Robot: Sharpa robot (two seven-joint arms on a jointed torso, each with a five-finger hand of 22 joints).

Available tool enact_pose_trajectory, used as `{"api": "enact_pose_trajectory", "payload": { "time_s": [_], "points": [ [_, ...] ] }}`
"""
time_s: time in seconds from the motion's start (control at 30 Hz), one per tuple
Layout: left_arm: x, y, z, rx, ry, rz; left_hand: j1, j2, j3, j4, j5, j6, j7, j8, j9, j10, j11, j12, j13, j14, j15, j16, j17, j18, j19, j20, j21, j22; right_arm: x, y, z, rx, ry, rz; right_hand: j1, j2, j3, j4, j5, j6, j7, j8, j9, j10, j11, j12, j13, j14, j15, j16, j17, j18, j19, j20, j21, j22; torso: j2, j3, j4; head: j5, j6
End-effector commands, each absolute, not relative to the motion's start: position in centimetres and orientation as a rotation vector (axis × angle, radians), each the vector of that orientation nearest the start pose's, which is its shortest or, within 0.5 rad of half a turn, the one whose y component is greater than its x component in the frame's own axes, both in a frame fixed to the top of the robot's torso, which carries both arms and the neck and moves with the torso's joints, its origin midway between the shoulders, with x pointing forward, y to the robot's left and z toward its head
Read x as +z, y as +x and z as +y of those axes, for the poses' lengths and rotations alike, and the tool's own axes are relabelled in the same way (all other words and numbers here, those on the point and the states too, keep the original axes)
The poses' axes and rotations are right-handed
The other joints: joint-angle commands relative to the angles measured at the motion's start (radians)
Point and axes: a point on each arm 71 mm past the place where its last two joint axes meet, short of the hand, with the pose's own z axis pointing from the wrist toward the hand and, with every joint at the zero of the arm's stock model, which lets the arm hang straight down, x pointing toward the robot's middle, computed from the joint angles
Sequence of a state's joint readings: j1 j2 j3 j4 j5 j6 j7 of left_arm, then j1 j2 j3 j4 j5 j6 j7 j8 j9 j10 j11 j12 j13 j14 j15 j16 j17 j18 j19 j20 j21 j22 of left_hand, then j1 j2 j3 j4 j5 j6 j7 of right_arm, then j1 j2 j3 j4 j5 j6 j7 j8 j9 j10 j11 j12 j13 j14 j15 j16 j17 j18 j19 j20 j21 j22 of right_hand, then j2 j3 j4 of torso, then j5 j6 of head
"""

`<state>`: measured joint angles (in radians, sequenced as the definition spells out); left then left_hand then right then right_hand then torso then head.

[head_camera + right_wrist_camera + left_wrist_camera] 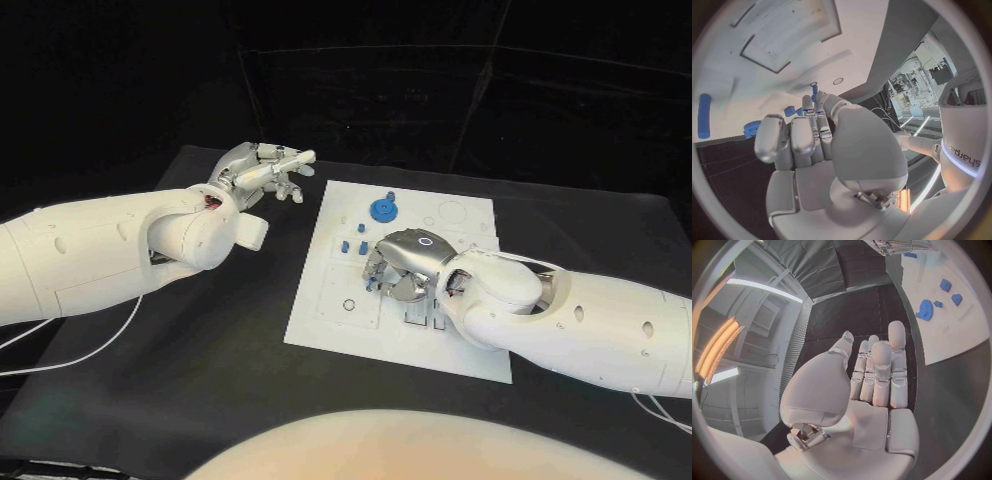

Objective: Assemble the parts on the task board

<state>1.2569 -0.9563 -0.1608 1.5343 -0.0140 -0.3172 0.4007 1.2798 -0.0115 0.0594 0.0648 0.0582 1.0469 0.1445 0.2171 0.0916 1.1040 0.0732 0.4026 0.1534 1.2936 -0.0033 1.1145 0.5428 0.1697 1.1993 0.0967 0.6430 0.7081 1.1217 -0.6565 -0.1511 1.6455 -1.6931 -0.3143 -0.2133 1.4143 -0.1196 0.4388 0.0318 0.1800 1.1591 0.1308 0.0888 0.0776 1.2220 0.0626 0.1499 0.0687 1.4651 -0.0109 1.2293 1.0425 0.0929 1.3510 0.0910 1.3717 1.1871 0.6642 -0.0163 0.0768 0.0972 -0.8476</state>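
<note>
From the head view I see the white task board (339, 320) lying in the middle of the black table (188, 380). My right hand (404, 265) hovers low over the middle of the board, palm down, fingers curled downward toward the surface. In the right wrist view the fingers (795, 137) lie close together and bent over the board, with a small blue peg (814, 92) showing just past the fingertips; I cannot tell whether the hand is pinching it or only near it.

My left hand (267, 172) is held off the board, above the table just beside the board's far left corner. In the left wrist view its fingers (879, 370) are partly bent, side by side, and hold nothing.

On the far part of the board sits a blue gear (384, 209), round and toothed, lying apart from both hands. Near it, between the gear and my right hand, a few small blue parts (351, 246) stand in a cluster on the board. The right wrist view also shows a long blue pin (704, 116) lying on the board, well apart from the hand.
</note>
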Motion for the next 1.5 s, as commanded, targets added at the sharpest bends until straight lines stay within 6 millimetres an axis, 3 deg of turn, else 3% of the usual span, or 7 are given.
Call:
{"api": "enact_pose_trajectory", "payload": {
  "time_s": [0.03, 1.07, 1.27, 1.5],
  "points": [
    [-19.0, 48.0, 26.4, -1.425, -1.100, 1.434, 0.002, 0.004, -0.005, 0.000, 0.000, -0.007, 0.001, 0.004, -0.001, -0.009, 0.002, 0.005, 0.001, -0.007, 0.001, -0.005, -0.001, 0.014, 0.002, 0.005, -0.004, -0.001, -23.9, 40.9, -7.6, 0.757, -0.500, 1.703, -0.003, 0.004, 0.002, 0.001, -0.002, 0.004, 0.001, 0.004, 0.001, 0.008, -0.001, -0.006, 0.000, 0.023, -0.008, 0.003, 0.001, -0.010, 0.007, -0.001, 0.005, 0.001, -0.001, -0.0001, -0.0002, 0.001, -0.003],
    [-19.1, 47.9, 26.1, -1.435, -1.103, 1.450, 0.005, 0.006, -0.006, -0.001, 0.000, -0.008, 0.002, 0.004, -0.001, -0.010, 0.002, 0.006, 0.001, -0.008, 0.001, -0.006, -0.003, 0.014, 0.002, 0.005, -0.006, -0.002, -24.9, 40.4, -6.6, 0.728, -0.545, 1.733, -0.004, 0.000, -0.001, -0.002, -0.006, 0.000, 0.003, 0.000, 0.000, 0.005, 0.001, -0.011, -0.001, 0.021, -0.007, 0.000, -0.005, -0.010, 0.006, -0.001, 0.005, 0.000, -0.001, -0.0008, -0.0006, 0.000, -0.011],
    [-19.1, 47.9, 26.1, -1.436, -1.104, 1.454, 0.005, 0.006, -0.006, -0.001, 0.000, -0.008, 0.002, 0.004, -0.001, -0.010, 0.002, 0.006, 0.001, -0.008, 0.001, -0.006, -0.003, 0.014, 0.002, 0.005, -0.006, -0.002, -24.7, 40.5, -6.6, 0.729, -0.521, 1.707, -0.036, -0.028, -0.013, 0.012, -0.028, -0.059, 0.030, -0.027, -0.012, -0.085, 0.032, -0.064, -0.006, 0.015, 0.017, -0.011, -0.026, -0.005, -0.014, 0.015, -0.011, -0.029, 0.000, -0.0002, -0.0004, -0.001, -0.010],
    [-19.1, 47.9, 26.1, -1.438, -1.105, 1.460, 0.005, 0.006, -0.007, -0.001, 0.000, -0.009, 0.002, 0.004, -0.001, -0.011, 0.002, 0.006, 0.001, -0.008, 0.001, -0.006, -0.005, 0.014, 0.002, 0.005, -0.006, -0.002, -24.3, 40.7, -7.0, 0.739, -0.475, 1.658, -0.043, -0.047, -0.033, 0.015, -0.040, -0.122, 0.043, -0.027, -0.013, -0.168, 0.051, -0.075, -0.005, -0.004, 0.033, -0.053, -0.087, 0.010, -0.055, 0.033, -0.050, -0.097, -0.001, 0.0001, -0.0010, -0.002, -0.007]
  ]
}}
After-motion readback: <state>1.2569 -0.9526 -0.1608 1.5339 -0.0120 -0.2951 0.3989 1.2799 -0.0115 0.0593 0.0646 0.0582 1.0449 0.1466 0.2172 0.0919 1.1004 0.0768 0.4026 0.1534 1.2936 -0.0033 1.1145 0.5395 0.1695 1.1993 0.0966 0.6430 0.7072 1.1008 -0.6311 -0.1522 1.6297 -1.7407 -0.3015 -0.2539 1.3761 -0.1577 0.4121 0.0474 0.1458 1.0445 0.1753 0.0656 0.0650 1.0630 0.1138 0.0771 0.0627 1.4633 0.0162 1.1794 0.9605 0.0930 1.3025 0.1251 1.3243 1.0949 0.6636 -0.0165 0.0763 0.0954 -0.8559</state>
